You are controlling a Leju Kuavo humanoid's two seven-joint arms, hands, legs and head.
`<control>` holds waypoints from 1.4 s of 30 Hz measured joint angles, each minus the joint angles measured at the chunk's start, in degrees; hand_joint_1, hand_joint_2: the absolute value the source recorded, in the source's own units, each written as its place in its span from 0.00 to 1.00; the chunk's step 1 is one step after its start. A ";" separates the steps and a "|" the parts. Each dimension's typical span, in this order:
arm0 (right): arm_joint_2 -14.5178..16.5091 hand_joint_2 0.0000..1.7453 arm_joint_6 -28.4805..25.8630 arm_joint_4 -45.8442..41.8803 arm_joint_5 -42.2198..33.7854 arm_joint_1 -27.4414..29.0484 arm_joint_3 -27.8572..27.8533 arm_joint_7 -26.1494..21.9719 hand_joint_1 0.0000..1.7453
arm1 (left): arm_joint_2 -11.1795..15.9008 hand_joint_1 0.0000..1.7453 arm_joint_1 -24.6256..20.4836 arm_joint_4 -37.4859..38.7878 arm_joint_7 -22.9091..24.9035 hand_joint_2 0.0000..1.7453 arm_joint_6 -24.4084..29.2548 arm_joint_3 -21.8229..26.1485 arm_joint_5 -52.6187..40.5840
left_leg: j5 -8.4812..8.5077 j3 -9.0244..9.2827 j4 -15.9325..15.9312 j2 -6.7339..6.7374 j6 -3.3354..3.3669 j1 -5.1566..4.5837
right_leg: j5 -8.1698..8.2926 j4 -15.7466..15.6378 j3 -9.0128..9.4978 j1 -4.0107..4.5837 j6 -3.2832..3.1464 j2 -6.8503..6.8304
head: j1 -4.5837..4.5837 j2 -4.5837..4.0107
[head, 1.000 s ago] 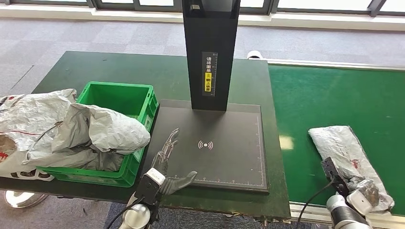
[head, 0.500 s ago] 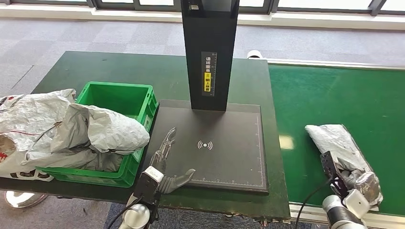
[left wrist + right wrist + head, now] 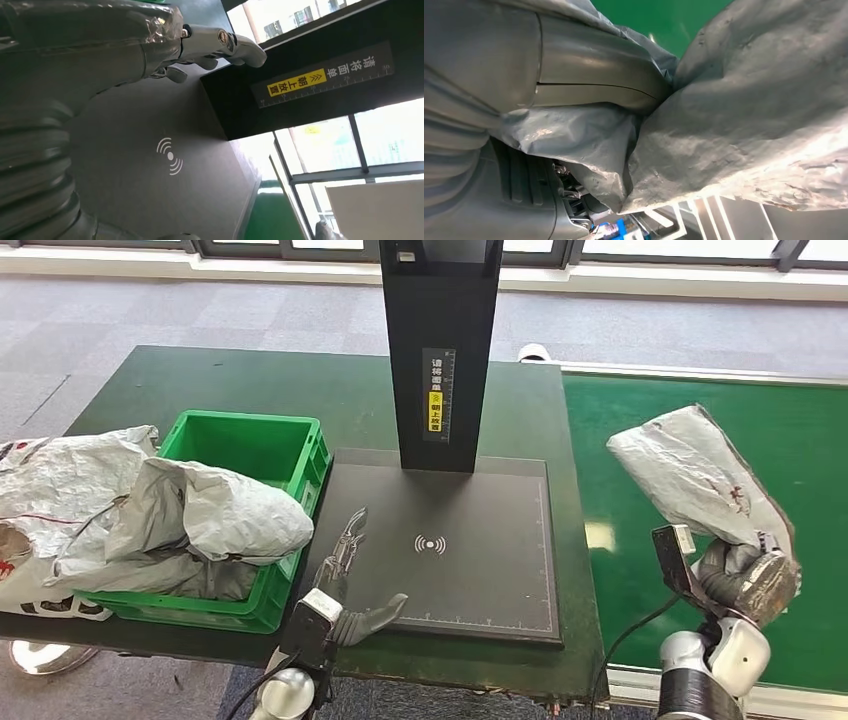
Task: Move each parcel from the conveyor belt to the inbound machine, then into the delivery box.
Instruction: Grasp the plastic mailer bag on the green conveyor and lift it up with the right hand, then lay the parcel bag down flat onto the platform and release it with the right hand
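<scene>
— Where's the parcel (image 3: 695, 478) sitting now?

— It's hanging in the air over the green conveyor belt (image 3: 690, 420), clear of it. The right hand (image 3: 745, 580) is clamping its near end, and the grey bag is standing up and leaning away from the robot, its long axis running from the hand up and toward the black scanner.

— And the scanner lies which way from it?

— To the robot's left. The scanner plate (image 3: 470, 570) with the little wave mark is lying just across the belt's edge, so I'd say the bag is needing a sideways carry and a lay-down, flat.

— What's the other hand doing?

— The left hand (image 3: 350, 585) is resting at the near corner of the plate, fingers spread, holding nothing. It's nearer the plate, but the right one has the bag.

— Anything the wrist cameras are adding?

— The right wrist view is showing the plastic (image 3: 744, 115) bunching and creasing round the thumb, so the grip looks deep. The left wrist view is showing the column's yellow label (image 3: 285, 86) close up.

— And the box?

— The green crate (image 3: 250, 450) is sitting left of the plate on the bench (image 3: 200, 380), bags (image 3: 150, 510) already piling over it.
</scene>
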 joint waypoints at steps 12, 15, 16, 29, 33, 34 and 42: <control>10.60 1.00 0.00 -29.29 -14.50 11.73 10.40 -18.09 1.00 | 0.00 0.00 -0.16 1.85 -2.52 1.00 -0.09 0.61 -0.67 | -0.06 -0.02 -0.04 -0.01 -0.07 0.00 | -0.13 0.01 -0.04 0.04 0.03 0.05 | 0.00 0.00; 10.97 1.00 0.03 -31.53 -19.95 13.24 14.21 -19.97 1.00 | 0.00 0.00 -0.19 2.13 -2.67 1.00 -0.33 0.73 -0.67 | -0.06 -0.01 -0.03 -0.01 -0.07 0.00 | -0.13 0.01 -0.01 0.03 0.03 0.05 | 0.00 0.00; 10.96 1.00 0.03 -31.95 -21.16 13.77 15.75 -19.89 1.00 | 0.01 0.00 -0.19 2.18 -2.68 1.00 -0.45 0.80 -0.65 | -0.06 -0.01 -0.03 -0.01 -0.07 0.00 | -0.13 0.01 -0.01 0.02 0.03 0.05 | 0.00 0.00; 9.12 1.00 0.45 -20.97 -21.43 14.70 35.40 -10.22 1.00 | 0.00 0.00 -0.18 2.52 -2.98 1.00 -1.78 1.55 -0.72 | -0.04 0.02 -0.03 0.10 -0.08 0.00 | -0.08 0.02 -0.02 0.06 -0.02 0.10 | -0.02 0.00; 8.48 1.00 0.37 -18.29 -21.66 14.28 36.89 -10.23 1.00 | 0.00 0.00 -0.18 2.68 -3.01 1.00 -1.86 1.60 -0.72 | -0.05 0.01 -0.03 0.10 -0.07 0.00 | -0.09 0.01 -0.03 0.04 -0.02 0.10 | -0.02 0.00; 8.36 1.00 0.36 -17.88 -21.67 14.21 37.11 -10.24 1.00 | 0.00 0.00 -0.18 2.69 -3.01 1.00 -1.86 1.60 -0.72 | -0.05 0.01 -0.03 0.10 -0.07 0.00 | -0.09 0.01 -0.03 0.04 -0.02 0.10 | -0.02 0.00; 7.61 1.00 0.31 -15.09 -22.32 13.53 37.83 -8.79 1.00 | 0.00 0.00 -0.18 2.81 -3.03 1.00 -2.08 1.68 -0.70 | -0.06 0.00 -0.03 0.10 -0.07 -0.01 | -0.09 0.01 -0.04 0.04 -0.02 0.10 | -0.02 0.00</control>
